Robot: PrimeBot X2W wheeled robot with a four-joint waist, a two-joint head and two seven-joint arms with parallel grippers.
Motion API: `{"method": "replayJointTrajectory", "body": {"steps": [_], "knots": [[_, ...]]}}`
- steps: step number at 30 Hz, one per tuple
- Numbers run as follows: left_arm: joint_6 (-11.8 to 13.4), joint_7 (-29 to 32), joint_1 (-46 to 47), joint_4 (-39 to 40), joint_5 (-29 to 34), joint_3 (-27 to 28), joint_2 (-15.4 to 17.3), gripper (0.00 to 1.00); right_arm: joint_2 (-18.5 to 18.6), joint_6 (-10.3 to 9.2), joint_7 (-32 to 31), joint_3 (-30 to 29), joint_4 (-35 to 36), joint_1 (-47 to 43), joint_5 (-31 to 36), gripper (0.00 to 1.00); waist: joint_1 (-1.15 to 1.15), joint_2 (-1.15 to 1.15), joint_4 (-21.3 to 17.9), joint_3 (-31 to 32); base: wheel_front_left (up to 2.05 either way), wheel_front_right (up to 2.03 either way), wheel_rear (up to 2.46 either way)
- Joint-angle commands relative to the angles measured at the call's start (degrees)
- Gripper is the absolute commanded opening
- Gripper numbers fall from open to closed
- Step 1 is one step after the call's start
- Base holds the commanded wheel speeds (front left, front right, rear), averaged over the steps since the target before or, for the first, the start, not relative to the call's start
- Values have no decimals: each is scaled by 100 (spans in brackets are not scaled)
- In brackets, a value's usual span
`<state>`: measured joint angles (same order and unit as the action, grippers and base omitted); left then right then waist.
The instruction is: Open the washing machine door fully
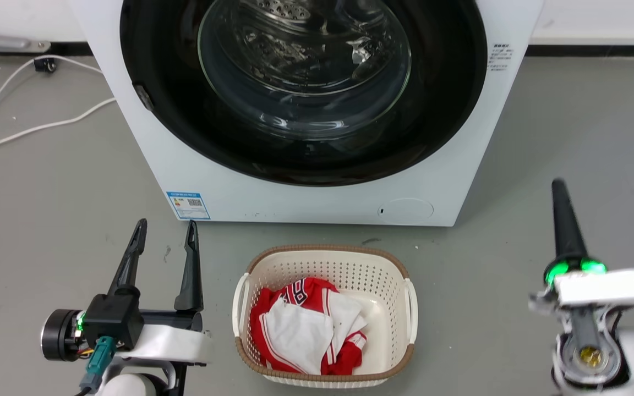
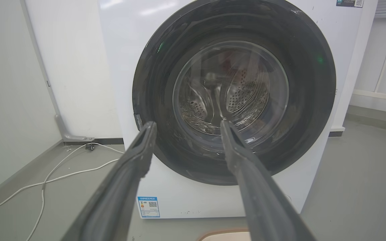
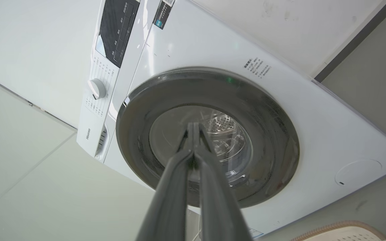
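The washing machine door [image 1: 438,110] is a glossy black disc with a clear glass bowl in its centre, lying flat against the white machine front. It also faces me in the left wrist view [image 2: 313,100] and, tilted, in the right wrist view [image 3: 270,134]. My left gripper [image 1: 165,228] [image 2: 186,125] is open at the lower left, fingers pointing toward the machine, short of it with floor between. My right gripper [image 1: 558,184] [image 3: 193,124] is shut with nothing in it, low at the right, well away from the door.
A cream laundry basket [image 1: 405,269] holding red and white clothes stands on the grey floor in front of the machine, between my arms. White cables [image 1: 31,129] trail over the floor at the left. A small round white flap [image 1: 405,210] sits low on the front panel.
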<state>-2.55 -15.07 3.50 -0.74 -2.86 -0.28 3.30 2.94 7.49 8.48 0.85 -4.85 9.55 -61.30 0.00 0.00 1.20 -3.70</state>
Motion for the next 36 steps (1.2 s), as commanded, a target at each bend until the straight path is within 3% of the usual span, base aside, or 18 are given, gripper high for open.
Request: {"method": "replayJointTrajectory", "body": {"steps": [1,9,15,22,27,36], "knots": [[-19,-15,86,28,2,20,-3,100,-10,0,-80,-88,-50,303,-386,0,0,0,4,-108,0,0,0],[-47,-15,293,96,-15,65,-14,100,0,0,-683,-759,-806,1634,-1840,0,0,0,46,-458,0,0,0],[-81,-15,555,188,-26,26,-26,100,298,0,-1224,-1111,-1797,2941,-2163,0,0,0,146,-764,0,0,0],[-103,-15,871,265,-78,-18,-36,100,871,0,-1705,-1153,-3194,4625,-1879,0,0,0,236,-1186,0,0,0],[-123,-14,1086,308,-86,-77,-40,100,1180,0,-2176,-853,-4162,5795,-1367,0,0,0,292,-1513,0,0,0],[-90,-15,1422,388,-192,-181,-44,100,1293,0,-3073,-300,-5485,7320,-480,0,0,0,384,-1994,0,0,0]]}}
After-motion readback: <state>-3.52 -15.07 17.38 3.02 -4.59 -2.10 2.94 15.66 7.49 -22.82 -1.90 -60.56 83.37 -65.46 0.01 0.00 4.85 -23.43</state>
